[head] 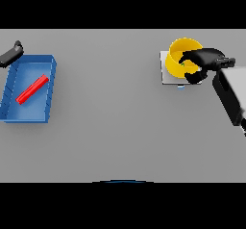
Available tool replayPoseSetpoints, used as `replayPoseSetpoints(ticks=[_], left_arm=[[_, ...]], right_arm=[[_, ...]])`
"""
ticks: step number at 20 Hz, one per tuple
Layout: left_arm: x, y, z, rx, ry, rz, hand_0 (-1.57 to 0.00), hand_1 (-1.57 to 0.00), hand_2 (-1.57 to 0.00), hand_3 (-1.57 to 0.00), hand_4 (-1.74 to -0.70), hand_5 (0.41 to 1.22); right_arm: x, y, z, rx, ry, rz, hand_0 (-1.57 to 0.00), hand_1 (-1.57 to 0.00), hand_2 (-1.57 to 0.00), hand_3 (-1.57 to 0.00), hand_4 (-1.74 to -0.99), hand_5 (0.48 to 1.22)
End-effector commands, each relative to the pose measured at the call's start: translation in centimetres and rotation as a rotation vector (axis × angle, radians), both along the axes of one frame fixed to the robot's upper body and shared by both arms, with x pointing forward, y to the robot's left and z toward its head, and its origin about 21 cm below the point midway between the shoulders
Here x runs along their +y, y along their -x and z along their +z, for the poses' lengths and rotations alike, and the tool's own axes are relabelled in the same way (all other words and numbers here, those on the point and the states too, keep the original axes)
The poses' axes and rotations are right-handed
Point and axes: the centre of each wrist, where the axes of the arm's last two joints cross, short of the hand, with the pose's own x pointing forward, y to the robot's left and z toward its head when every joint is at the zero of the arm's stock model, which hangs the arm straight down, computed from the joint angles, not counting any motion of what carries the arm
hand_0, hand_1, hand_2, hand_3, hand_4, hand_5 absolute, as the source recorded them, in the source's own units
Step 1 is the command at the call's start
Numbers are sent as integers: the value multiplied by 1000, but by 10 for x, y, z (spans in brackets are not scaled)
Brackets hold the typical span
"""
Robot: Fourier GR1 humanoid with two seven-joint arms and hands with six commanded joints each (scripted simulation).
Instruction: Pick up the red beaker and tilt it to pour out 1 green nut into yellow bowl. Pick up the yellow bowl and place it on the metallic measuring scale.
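The yellow bowl (181,54) stands on the metallic measuring scale (166,76) at the far right of the table. My right hand (204,60) is at the bowl's right rim, its fingers curled over the rim and thumb below, gripping it. A speck of green shows inside the bowl next to the fingers. A red beaker (32,89) lies on its side in the blue tray (50,81) at the far left. My left hand (11,53) shows at the left edge, just beyond the tray's far corner; its fingers look straight.
The blue tray's walls enclose the red beaker at the left edge. A broad stretch of grey table (110,103) separates the tray from the scale.
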Motion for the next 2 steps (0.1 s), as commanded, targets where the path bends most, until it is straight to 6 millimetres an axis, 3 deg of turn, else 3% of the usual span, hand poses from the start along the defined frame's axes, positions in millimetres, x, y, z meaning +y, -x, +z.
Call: replayPoseSetpoints(ticks=[1,2], left_arm=[[-3,2,-3,6,-6,-4,1,1,1,1,-851,770],[-1,1,-2,10,-7,11,1,1,1,1,-851,768]], right_arm=[[1,0,2,-1,-2,6,-62,-46,-74,-277,-1418,801],[2,0,1,4,0,3,-49,-37,-59,-263,-1414,796]])
